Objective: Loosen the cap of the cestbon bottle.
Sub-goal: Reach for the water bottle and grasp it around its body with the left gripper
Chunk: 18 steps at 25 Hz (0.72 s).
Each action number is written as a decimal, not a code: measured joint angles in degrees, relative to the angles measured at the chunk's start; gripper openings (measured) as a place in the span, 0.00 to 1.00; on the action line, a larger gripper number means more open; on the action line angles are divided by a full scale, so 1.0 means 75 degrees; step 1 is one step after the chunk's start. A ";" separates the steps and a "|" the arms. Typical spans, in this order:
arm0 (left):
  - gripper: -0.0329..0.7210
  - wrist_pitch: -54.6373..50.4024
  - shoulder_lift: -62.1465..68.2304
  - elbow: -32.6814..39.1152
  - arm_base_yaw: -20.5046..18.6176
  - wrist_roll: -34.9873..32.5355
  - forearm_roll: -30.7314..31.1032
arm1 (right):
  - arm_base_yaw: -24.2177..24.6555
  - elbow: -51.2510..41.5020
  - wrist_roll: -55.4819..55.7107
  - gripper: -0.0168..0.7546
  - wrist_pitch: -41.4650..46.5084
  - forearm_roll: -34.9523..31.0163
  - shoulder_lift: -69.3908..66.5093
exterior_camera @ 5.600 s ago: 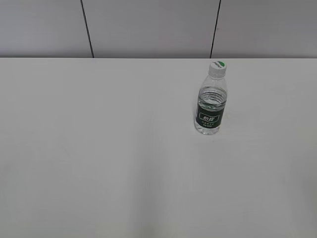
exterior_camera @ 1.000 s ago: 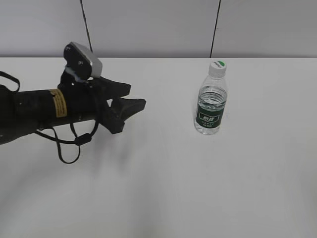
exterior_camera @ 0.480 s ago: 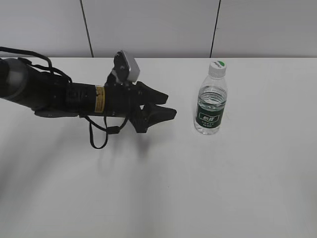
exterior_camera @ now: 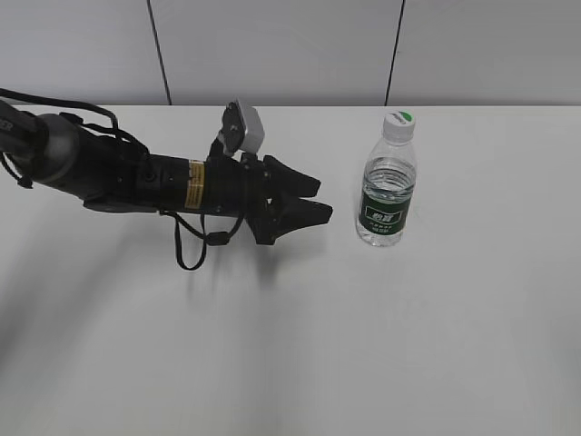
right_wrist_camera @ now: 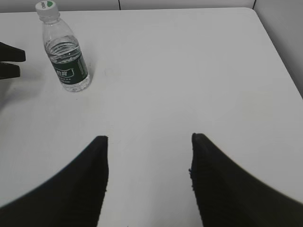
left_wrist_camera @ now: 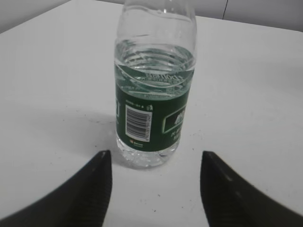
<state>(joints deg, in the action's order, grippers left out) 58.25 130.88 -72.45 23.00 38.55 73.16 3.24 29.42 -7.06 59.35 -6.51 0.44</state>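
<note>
The cestbon bottle stands upright right of the table's middle, clear and ribbed with a dark green label. It also shows in the left wrist view and the right wrist view. Its white cap with a green mark sits on top and also shows in the right wrist view; the left wrist view cuts it off. My left gripper is open and empty, lying low, its fingertips a short way left of the bottle's label, apart from it. My right gripper is open and empty, far from the bottle, out of the exterior view.
The white table ends at a grey panelled wall behind. The left arm with a looped cable stretches across the table's left half. The table's right edge shows in the right wrist view.
My left arm has come in from the left and moved right toward the bottle, jaws open throughout. The bottle has not moved.
</note>
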 joint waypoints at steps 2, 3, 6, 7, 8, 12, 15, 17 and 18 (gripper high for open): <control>0.65 -0.0009 0.0000 -0.0031 0.0000 0.0011 -0.0009 | 0.0000 0.0000 0.0000 0.58 0.0000 0.0000 0.0000; 0.65 -0.0009 0.0000 -0.0041 0.0000 0.0011 -0.0016 | 0.0000 0.0000 0.0000 0.58 0.0000 0.0000 0.0000; 0.65 -0.0009 0.0000 -0.0047 0.0000 0.0020 -0.0060 | 0.0000 0.0000 0.0000 0.58 0.0000 0.0000 0.0000; 0.65 -0.0009 0.0000 -0.0047 0.0013 0.0020 -0.0135 | 0.0000 0.0000 0.0000 0.58 0.0000 0.0000 0.0000; 0.65 -0.0009 0.0022 -0.0047 0.0024 0.0020 -0.0222 | 0.0000 0.0000 0.0000 0.58 0.0000 0.0000 0.0000; 0.75 0.0071 0.0179 -0.0064 0.0078 0.0020 -0.0479 | 0.0000 0.0000 0.0000 0.58 0.0000 0.0000 0.0000; 0.90 0.0113 0.0332 -0.0086 0.0085 0.0020 -0.0638 | 0.0000 0.0000 0.0000 0.58 0.0000 0.0000 0.0000; 0.94 0.0128 0.0373 -0.0136 0.0099 0.0020 -0.0760 | 0.0000 0.0000 0.0000 0.58 0.0000 0.0000 0.0000; 0.94 0.0161 0.0403 -0.0196 0.0098 0.0020 -0.0806 | 0.0000 0.0000 0.0000 0.58 0.0000 0.0000 0.0000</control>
<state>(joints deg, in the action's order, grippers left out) 59.45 133.90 -73.93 23.73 38.70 67.11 3.24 29.42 -7.06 59.35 -6.51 0.44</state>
